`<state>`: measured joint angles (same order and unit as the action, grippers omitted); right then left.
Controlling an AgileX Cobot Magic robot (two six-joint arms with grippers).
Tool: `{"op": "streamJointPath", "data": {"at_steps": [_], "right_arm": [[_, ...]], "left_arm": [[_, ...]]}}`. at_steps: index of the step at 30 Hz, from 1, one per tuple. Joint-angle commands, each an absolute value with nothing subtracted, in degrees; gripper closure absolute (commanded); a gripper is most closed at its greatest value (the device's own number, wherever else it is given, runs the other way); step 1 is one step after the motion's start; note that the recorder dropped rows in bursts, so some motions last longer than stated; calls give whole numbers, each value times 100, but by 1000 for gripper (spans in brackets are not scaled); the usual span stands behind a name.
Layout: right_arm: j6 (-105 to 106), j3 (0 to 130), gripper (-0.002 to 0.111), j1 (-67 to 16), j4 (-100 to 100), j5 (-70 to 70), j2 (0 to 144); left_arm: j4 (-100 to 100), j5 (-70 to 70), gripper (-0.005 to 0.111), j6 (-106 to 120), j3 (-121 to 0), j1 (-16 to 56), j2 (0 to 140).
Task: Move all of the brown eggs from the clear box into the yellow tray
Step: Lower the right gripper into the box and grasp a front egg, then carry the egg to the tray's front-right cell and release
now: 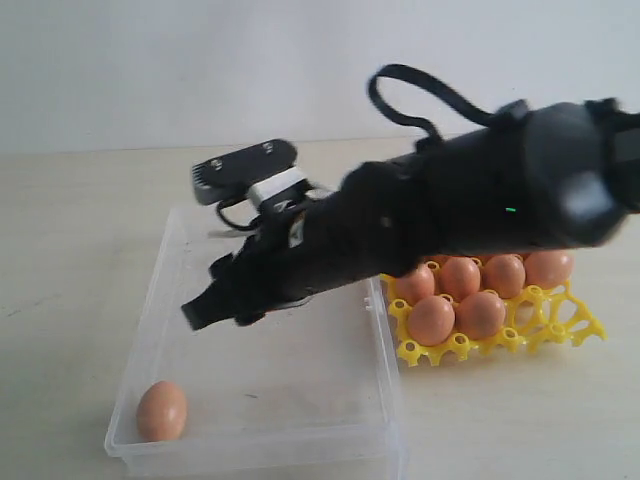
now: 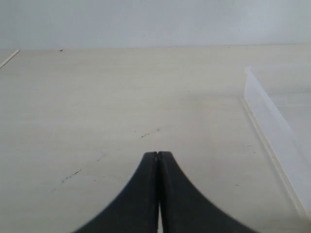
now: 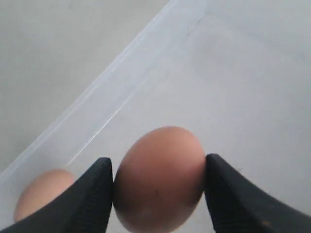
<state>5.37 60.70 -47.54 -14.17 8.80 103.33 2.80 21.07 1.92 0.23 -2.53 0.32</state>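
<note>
The right end effector [image 3: 158, 165] is closed on one smooth light-brown egg [image 3: 160, 179]. Its two black fingers [image 3: 87, 194] press against opposite sides of the shell, so the jaws stand fairly wide only because the egg fills the gap. Gripping across what looks like the shorter axis seems sensible: a rounded shell is less likely to slip out, though the squeeze must stay gentle enough not to crack it. In the exterior view the black right arm [image 1: 450, 200] reaches from the right edge across the middle, over the large transparent plastic box with low walls [image 1: 260, 446] in the lower left. The arm hides the held egg there, but that egg is clear of the box floor. One more brown egg [image 1: 161, 410] lies in the box's lower-left corner. The bright yellow lattice egg tray [image 1: 455, 348] sits just beside the box, right of centre, with six eggs [image 1: 482, 312] visible in its cups. The left end effector [image 2: 158, 160] is pinched shut on nothing above the pale tabletop [image 2: 97, 97] beside the box, out of the way.
</note>
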Motion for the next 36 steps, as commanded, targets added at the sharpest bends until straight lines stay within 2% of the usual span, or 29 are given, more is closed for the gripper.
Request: {"op": "streamJointPath", "data": {"at_steps": [1,10,17,21,33,34,36], "right_arm": [[657,4799,108,-4358,-1164,-941,9577],[2209,2682,108,-3386,-2143,-2891,8563],[2318,1838,108,-2976,-2734,-3742,8285],[2295,1595,108,-2830,-3117,-4208,8285],[2175,1708,108,-2683,-2863,-4187,9111],[2120,1708,107,-2683,-2820,-4187,9126],[2079,1708,97,-2683,-2781,-4187,9177]], "left_arm": [[311,2027,107,159,0,-224,0],[311,2027,107,159,0,-224,0],[311,2027,107,159,0,-224,0],[311,2027,107,159,0,-224,0],[311,2027,107,159,0,-224,0],[311,2027,107,159,0,-224,0],[311,2027,107,159,0,-224,0]]}}
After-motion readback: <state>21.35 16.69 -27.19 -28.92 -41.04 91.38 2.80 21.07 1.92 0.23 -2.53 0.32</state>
